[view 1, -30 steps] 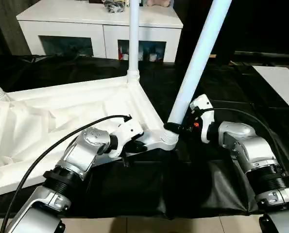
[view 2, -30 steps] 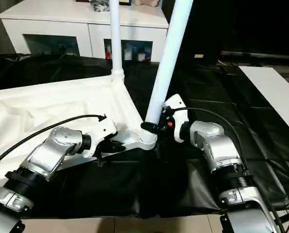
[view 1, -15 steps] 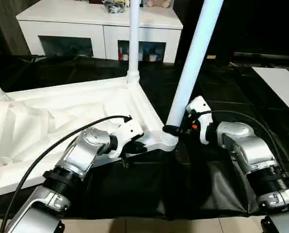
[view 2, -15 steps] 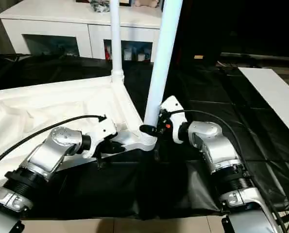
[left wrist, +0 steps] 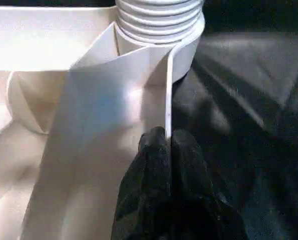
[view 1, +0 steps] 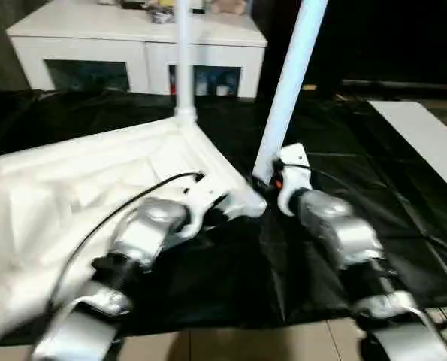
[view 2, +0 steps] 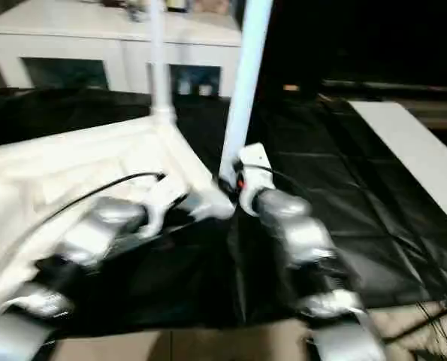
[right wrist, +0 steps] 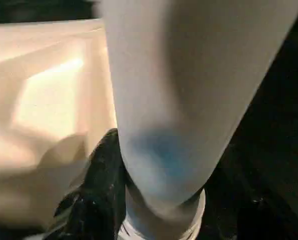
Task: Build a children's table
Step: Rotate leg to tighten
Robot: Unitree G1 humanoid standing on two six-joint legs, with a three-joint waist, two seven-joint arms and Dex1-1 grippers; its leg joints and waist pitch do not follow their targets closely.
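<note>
The white tabletop [view 1: 88,177] lies upside down on black cloth, ribbed side up. One white leg [view 1: 183,60] stands upright in the far corner socket. A second leg [view 1: 292,79] rises, leaning slightly right, from the near corner socket [left wrist: 159,20]. My right gripper [view 1: 267,184] is shut on this leg just above the socket; a black finger [right wrist: 101,175] presses its side. My left gripper [left wrist: 166,137] is shut on the tabletop's thin rim right beside that socket, and it also shows in the head view as the left gripper [view 1: 212,213].
A white cabinet [view 1: 133,45] with dark glass doors stands behind the work. Black cloth [view 1: 343,150] covers the surface around the tabletop. A white flat board [view 1: 426,135] lies at the far right. Bare floor shows along the near edge.
The held leg has swung more upright with my right gripper on it. The head view has since shifted and blurred. My left gripper keeps its hold on the rim.
</note>
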